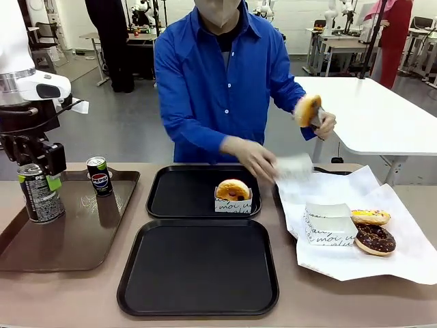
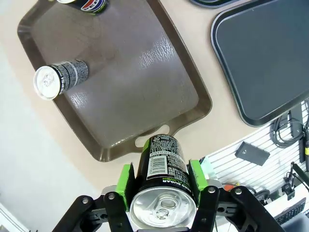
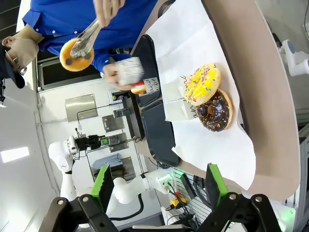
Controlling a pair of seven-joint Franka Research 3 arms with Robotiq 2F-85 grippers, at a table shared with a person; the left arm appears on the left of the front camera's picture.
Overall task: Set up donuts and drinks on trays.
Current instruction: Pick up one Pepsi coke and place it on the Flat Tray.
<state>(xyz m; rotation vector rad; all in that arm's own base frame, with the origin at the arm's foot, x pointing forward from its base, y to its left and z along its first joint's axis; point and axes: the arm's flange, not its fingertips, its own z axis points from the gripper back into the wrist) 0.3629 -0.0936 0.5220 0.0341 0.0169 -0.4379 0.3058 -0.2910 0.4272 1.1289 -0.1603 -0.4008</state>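
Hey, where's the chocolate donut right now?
The chocolate donut lies on the white paper at the front view's right, touching the sprinkled donut, nearer the robot.

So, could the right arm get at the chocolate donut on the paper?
Probably yes: the right gripper is open and empty, nothing covers the chocolate donut, and the person's hands are farther off. The yellow donut sits against it, though.

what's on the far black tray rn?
One golden glazed donut stands in a white printed paper sleeve, toward the right side of the far black tray. The sleeve covers the donut's lower part, so that cannot be seen.
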